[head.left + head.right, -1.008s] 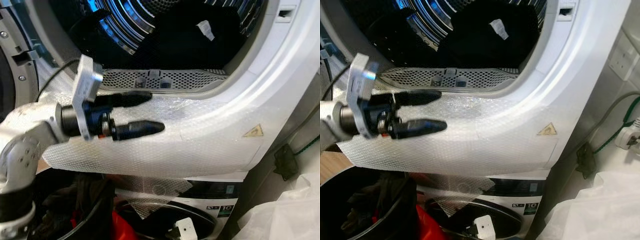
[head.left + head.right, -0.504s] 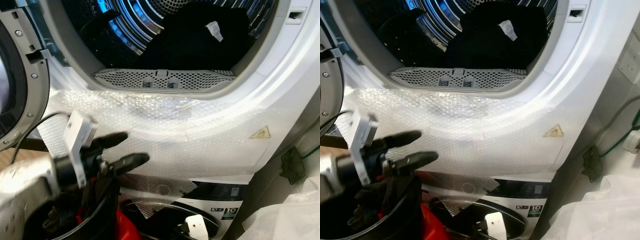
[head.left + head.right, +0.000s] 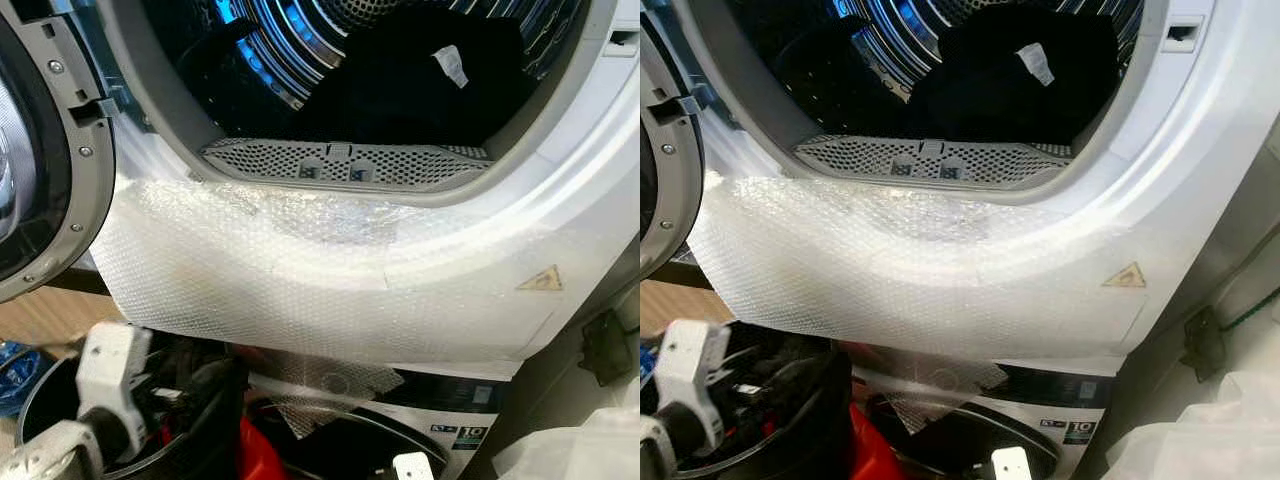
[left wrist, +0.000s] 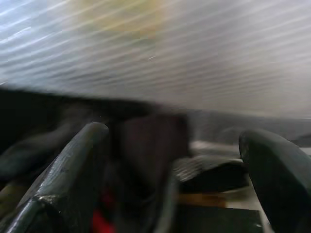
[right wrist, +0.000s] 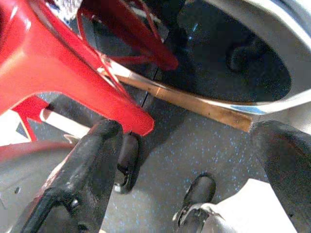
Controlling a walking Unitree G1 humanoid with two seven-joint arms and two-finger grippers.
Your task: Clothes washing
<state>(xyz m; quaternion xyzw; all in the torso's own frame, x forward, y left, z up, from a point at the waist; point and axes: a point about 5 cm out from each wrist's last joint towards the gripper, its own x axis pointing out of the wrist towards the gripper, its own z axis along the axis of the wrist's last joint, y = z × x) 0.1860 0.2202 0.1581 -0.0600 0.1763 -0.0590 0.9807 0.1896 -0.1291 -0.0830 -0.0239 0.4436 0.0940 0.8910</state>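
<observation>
Drum (image 3: 330, 40) door open, dark clothes (image 3: 400, 80) piled inside at far right, white tag showing. Bubble wrap (image 3: 300, 270) draped over the front below the opening. Left end effector (image 4: 170, 160) low at near left, down in the black basket (image 3: 205, 440) among dark laundry, fingers (image 4: 73, 160) apart, nothing between them. Right end effector (image 5: 184, 160) fingers spread, empty, over dark floor (image 5: 194, 141) beside a red frame (image 5: 73, 73).

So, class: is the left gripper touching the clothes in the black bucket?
Cannot tell. The left eye view shows the left gripper down at the black bucket among dark clothes, jaws open, but the blurred left wrist view shows neither contact nor gap plainly.
</observation>
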